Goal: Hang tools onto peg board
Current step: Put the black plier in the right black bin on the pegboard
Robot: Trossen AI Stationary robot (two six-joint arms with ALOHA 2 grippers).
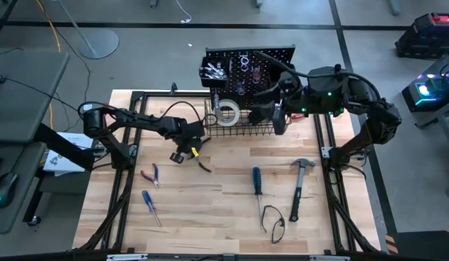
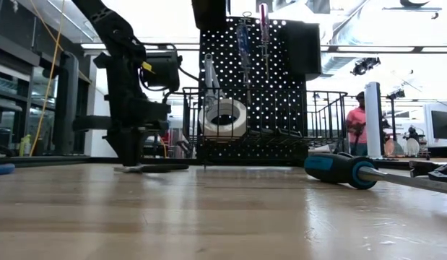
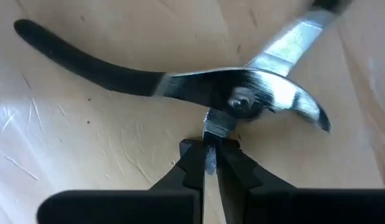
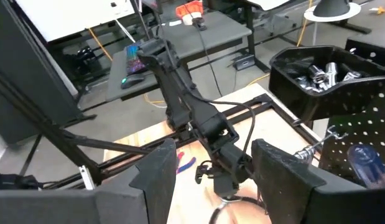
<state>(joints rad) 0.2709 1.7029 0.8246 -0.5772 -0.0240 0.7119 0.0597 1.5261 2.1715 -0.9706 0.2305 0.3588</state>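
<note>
Left wrist view: the left gripper [image 3: 209,158] has pinched shut on the black-handled pliers [image 3: 242,96] near their pivot — they lie flat on the tabletop [image 3: 86,137]. This looks like the pick-up step; next, a lift toward the peg board [image 1: 268,69]. The right gripper [image 4: 211,180] hovers open by the wire basket [image 1: 242,125].

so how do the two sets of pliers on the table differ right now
The black-handled pliers sit near the wire basket with the left gripper shut on their metal by the pivot; the red-handled pliers lie untouched, farther out on the table. The black-handled pair looks splayed wide open in the left wrist view; the red pair is only slightly parted. Both lie flat on the wood, not yet hung.
</note>
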